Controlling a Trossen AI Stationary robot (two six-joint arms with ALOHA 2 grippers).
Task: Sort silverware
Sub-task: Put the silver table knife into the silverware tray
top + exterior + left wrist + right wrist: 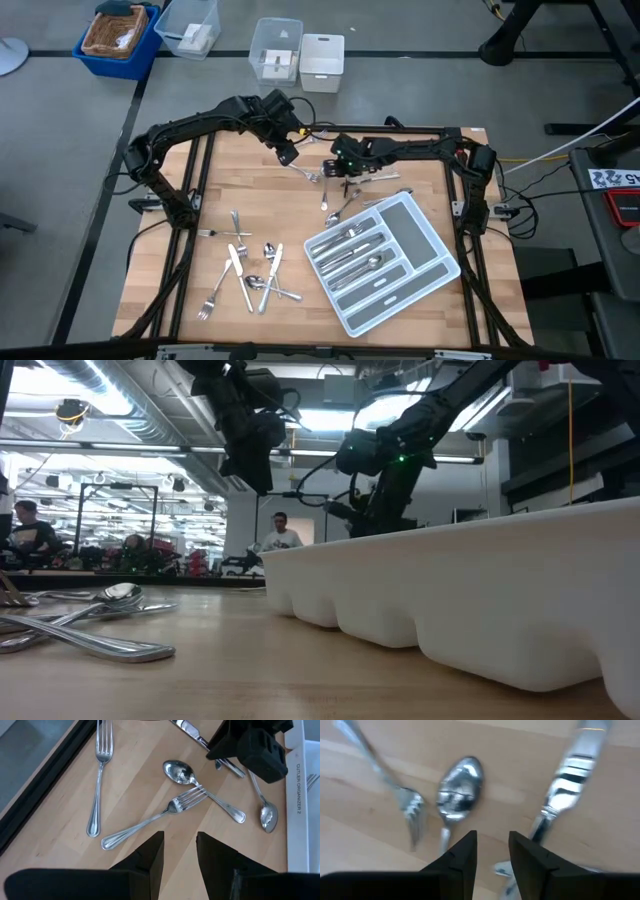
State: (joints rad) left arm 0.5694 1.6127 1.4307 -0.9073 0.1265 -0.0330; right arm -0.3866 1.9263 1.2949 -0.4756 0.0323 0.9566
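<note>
Landmark for this report: the light grey compartmented tray (pixel 425 262), set askew on the wooden tabletop (pixel 290 225).

Silverware (pixel 250 270): one loose scatter of forks, spoons and knives lies well to the left of the tray. A second, smaller cluster lies just beyond the tray's far corner, under both arms. Several pieces already rest lengthwise in the tray's long slots. Judgement: sorting is partly done, with most pieces yet to be moved.

Right end effector (pixel 492 851): hovers low over the small cluster beyond the tray's far corner. Its fingers stand a little apart with nothing between them. A spoon (pixel 457 787) lies bowl-up ahead of them, a fork head beside it and a knife (pixel 570 777) on the other side. Judgement: it is lined up to select one piece, most likely the spoon.

Left end effector (pixel 179 851): held higher over the same cluster, on the side away from the tray. Fingers likewise parted and empty. Its view shows a fork (pixel 150 817) crossing a spoon's handle. Judgement: overlapping pieces may shift if one is lifted.

Legible marking: the tray rim reads "CUTLERY ORGANIZER 2" in the left wrist view. No other writing on the tabletop can be read.

Off the tabletop, beyond the tray, stand clear plastic boxes (pixel 275 50) and a blue bin (pixel 115 35).
</note>
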